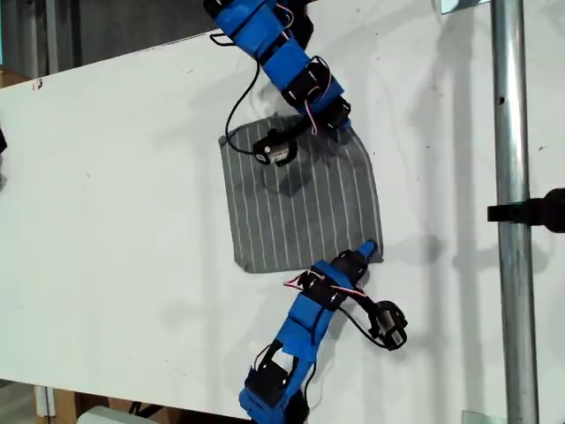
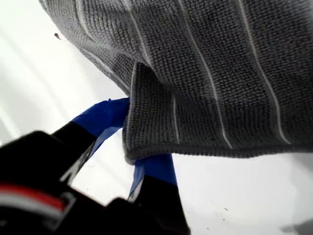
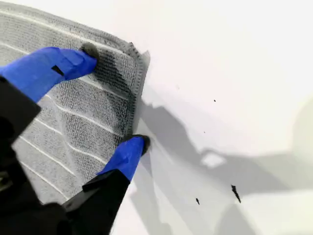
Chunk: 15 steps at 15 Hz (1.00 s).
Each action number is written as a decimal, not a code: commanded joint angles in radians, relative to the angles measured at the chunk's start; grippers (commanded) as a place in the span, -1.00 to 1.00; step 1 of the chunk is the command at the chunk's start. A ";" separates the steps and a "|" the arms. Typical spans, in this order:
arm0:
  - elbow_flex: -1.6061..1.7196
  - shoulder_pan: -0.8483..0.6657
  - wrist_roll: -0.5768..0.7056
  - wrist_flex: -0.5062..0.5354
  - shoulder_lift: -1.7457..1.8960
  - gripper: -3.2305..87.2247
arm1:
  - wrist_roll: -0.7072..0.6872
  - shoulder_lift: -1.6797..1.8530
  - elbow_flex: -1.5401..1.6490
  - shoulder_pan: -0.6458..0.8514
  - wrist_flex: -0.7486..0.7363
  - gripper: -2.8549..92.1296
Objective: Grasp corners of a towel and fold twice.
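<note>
My first gripper is pinching a corner of the towel, which is lying mid-frame on the tabletop; my second gripper is spreading wide across another corner.

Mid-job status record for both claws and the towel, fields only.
towel: the towel lies flat and unfolded on the white table
first claw: my first claw is at the towel's corner at the exterior view's lower right, with a finger on either side of the corner
first claw grip: cannot tell if closed
second claw: my second claw is open and straddles the corner at the exterior view's upper right
folds done: none
</note>
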 commanded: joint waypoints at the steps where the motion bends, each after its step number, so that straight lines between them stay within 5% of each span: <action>1: -0.012 0.006 -0.035 0.005 -0.081 -0.29 | -0.017 0.054 -0.003 0.011 -0.011 -0.94; 7: -0.015 -0.032 -0.110 0.118 -0.216 -0.98 | -0.020 0.064 -0.003 0.014 -0.015 -0.94; 15: -0.006 0.081 -0.115 0.324 0.083 -1.00 | -0.095 0.049 -0.106 -0.021 -0.143 -0.94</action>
